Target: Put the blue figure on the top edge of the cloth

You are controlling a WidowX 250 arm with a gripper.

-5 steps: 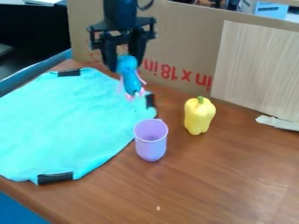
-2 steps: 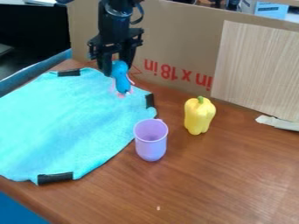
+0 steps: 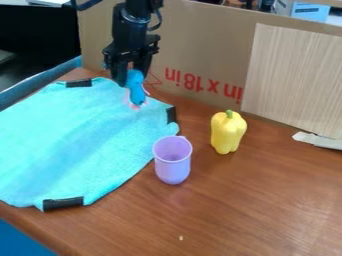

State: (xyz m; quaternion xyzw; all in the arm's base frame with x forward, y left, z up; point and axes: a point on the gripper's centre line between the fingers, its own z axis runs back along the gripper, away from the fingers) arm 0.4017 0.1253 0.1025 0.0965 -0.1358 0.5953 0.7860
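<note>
Your arm (image 3: 134, 31) is black, with pale glints on its rounded section. Your gripper (image 3: 133, 81) is black too, blocky, with small parts jutting from its sides, and a dark cable (image 3: 159, 19) curves beside your arm.

the site is a robotics lab workstation, as indicated by a black robot arm (image 3: 131, 27) above a wooden table (image 3: 267, 200), an upright cardboard panel (image 3: 207, 42) behind it, and a cloth (image 3: 67, 140) with black strips (image 3: 63, 203) along its edges.

On the table (image 3: 234, 210), the cloth (image 3: 73, 140) lies left, the figure (image 3: 135, 90) at its far edge; rightward stand the cup (image 3: 172, 167), then the pepper (image 3: 228, 134), with cardboard (image 3: 200, 50) behind.
</note>
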